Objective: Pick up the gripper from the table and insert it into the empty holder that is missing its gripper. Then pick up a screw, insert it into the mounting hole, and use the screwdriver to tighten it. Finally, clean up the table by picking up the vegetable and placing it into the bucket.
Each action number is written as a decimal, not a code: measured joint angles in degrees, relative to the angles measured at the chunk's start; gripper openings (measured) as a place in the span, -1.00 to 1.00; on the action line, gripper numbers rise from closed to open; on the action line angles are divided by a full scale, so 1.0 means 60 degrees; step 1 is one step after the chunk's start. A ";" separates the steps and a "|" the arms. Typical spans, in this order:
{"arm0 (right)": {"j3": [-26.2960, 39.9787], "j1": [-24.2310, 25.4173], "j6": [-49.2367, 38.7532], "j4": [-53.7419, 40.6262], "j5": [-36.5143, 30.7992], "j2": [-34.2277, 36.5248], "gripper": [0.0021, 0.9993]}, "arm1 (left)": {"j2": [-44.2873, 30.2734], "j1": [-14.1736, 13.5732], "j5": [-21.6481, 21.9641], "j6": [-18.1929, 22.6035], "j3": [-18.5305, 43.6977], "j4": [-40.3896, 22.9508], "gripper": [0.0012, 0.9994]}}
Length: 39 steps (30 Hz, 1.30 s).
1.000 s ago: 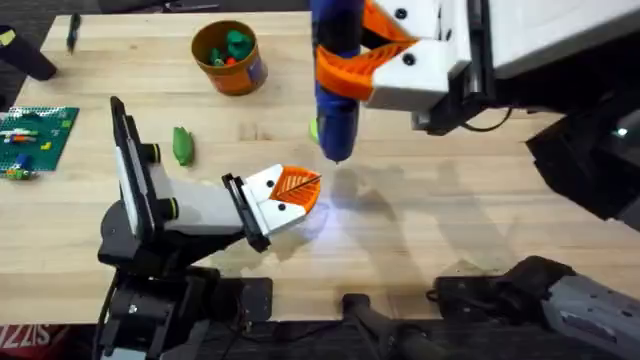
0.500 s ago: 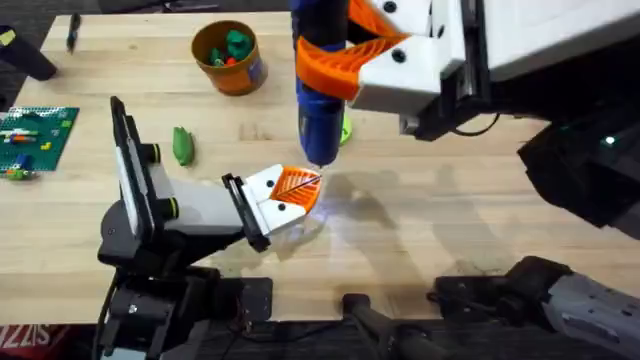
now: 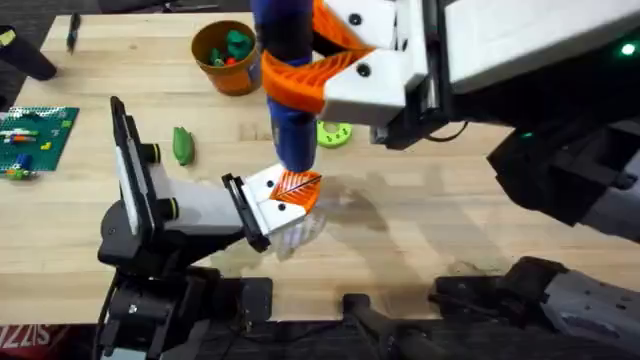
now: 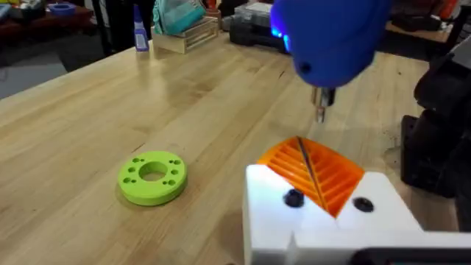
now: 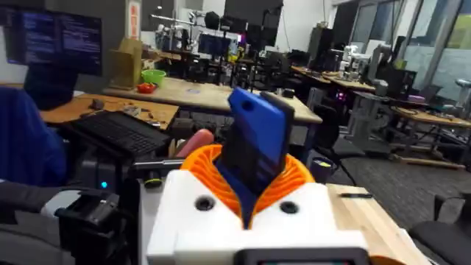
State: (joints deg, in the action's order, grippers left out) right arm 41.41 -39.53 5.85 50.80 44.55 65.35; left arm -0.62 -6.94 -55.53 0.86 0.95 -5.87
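My right gripper (image 3: 300, 75) is shut on the blue screwdriver (image 3: 295, 135), held upright with its bit (image 4: 321, 103) pointing down just above my left gripper (image 3: 298, 188). The left gripper's (image 4: 313, 173) white fingers are pressed together, with only a thin dark line between the orange ribbed pads. In the right wrist view the screwdriver (image 5: 257, 140) stands between the right gripper's (image 5: 250, 177) orange pads. The green vegetable (image 3: 182, 145) lies on the table just behind the left arm. The orange bucket (image 3: 228, 57) stands at the back. The loose gripper and the holder are hidden.
A bright green flat ring (image 3: 333, 132) lies just behind the screwdriver, and the ring (image 4: 152, 177) is also in the left wrist view. A green brick plate (image 3: 32, 138) sits at the left edge. The bucket holds small toys.
The right arm carried the screwdriver leftward and toward the left gripper, so its tip now hangs over the orange pads. The green ring came out from behind it. The left arm stayed put.
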 joint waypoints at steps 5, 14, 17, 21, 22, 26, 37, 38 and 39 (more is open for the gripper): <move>0.0000 -0.0310 0.0000 0.0163 -0.0445 0.0049 -0.96 | 0.0000 -0.0002 0.0000 0.0000 -0.0003 0.0000 -0.99; 0.0000 -0.0569 0.0026 0.0172 -0.0739 0.0049 -0.96 | 0.0000 -0.0003 0.0000 0.0000 -0.0003 0.0000 -0.99; 0.0000 -0.0572 0.0026 0.0176 -0.0750 0.0049 -0.96 | 0.0000 -0.0004 0.0000 0.0000 -0.0003 0.0000 -0.99; 0.0000 -0.0586 0.0106 0.0352 -0.0757 0.0147 -0.96 | 0.0000 0.0000 0.0000 0.0000 -0.0002 0.0000 -0.99; 0.0000 -0.0611 0.0143 0.0435 -0.0770 0.0218 -0.96 | 0.0000 -0.0004 0.0000 0.0000 -0.0003 0.0000 -0.99; 0.0000 -0.0999 0.0248 0.1323 -0.0779 0.1054 -0.96 | 0.0000 -0.0004 0.0000 0.0000 -0.0003 0.0000 -0.99; 0.0000 -0.1056 0.0277 0.1869 -0.0783 0.1656 -0.96 | 0.0000 -0.0004 0.0000 0.0000 -0.0003 0.0000 -0.99; 0.0000 -0.1056 0.0269 0.1874 -0.0783 0.1656 -0.96 | 0.0000 0.0000 0.0000 0.0000 -0.0003 0.0000 -0.99; 0.0000 -0.1056 0.0244 0.1877 -0.0783 0.1656 -0.96 | 0.0000 0.0000 0.0000 0.0000 -0.0003 0.0000 -0.99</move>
State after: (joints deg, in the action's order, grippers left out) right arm 41.41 -45.87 7.31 62.06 39.86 75.29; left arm -0.62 -6.94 -55.53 0.86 0.93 -5.87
